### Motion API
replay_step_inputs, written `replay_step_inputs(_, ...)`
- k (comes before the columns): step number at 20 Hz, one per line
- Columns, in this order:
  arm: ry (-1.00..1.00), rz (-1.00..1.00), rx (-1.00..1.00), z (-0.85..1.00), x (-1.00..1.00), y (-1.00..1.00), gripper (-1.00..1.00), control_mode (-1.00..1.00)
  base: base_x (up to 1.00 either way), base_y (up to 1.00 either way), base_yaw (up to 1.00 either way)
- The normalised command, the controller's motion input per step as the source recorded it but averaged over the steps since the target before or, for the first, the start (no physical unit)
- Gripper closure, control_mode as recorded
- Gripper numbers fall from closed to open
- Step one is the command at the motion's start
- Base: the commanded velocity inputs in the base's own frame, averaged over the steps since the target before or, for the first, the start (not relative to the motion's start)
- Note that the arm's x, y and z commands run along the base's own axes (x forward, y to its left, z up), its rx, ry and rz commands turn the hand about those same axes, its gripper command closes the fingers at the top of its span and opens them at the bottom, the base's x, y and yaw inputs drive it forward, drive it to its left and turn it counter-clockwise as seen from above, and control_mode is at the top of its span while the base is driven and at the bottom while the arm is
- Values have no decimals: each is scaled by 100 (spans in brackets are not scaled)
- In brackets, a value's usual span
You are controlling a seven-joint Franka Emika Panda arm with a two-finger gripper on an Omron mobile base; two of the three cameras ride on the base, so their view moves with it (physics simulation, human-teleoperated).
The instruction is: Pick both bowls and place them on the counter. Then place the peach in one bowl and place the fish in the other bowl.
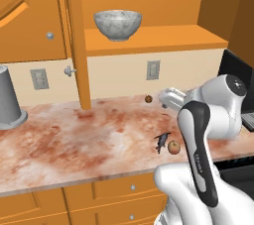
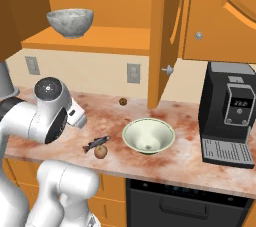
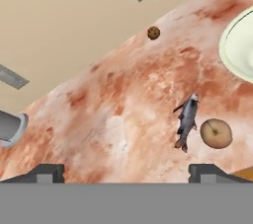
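Observation:
The grey-white marbled bowl (image 1: 118, 25) stands on the orange shelf, also seen from the right (image 2: 70, 22). The pale green-cream bowl (image 2: 148, 136) sits upright on the counter (image 1: 74, 140). Just left of it the dark grey fish (image 2: 96, 144) lies on the slab, with the peach (image 2: 101, 152) touching or nearly touching its near side. In the hand view the fish (image 3: 187, 122) and peach (image 3: 216, 133) lie right of centre, the green bowl (image 3: 239, 45) at the right edge. My gripper (image 3: 126, 172) hangs above the counter, open, with nothing between its fingers.
A small dark brown ball (image 1: 148, 99) lies near the back wall. A tall grey cylinder on a round base stands at the counter's left end. A black coffee machine (image 2: 230, 113) occupies the right end. An open cabinet door (image 2: 162, 36) hangs between shelf and machine.

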Motion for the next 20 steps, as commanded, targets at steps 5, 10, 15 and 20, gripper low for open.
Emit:
replay_step_inputs(5, -1, -13, 14, 63, 13, 23, -100, -100, 0, 0, 0)
replay_step_inputs(10, 0, -5, 15, 64, 13, 4, -100, -100, 0, 0, 0)
replay_step_inputs(15, -1, -4, 12, 61, 23, 0, -100, -100, 0, 0, 0)
replay_step_inputs(20, -3, -8, 11, 67, 42, 0, -100, -100, 0, 0, 0)
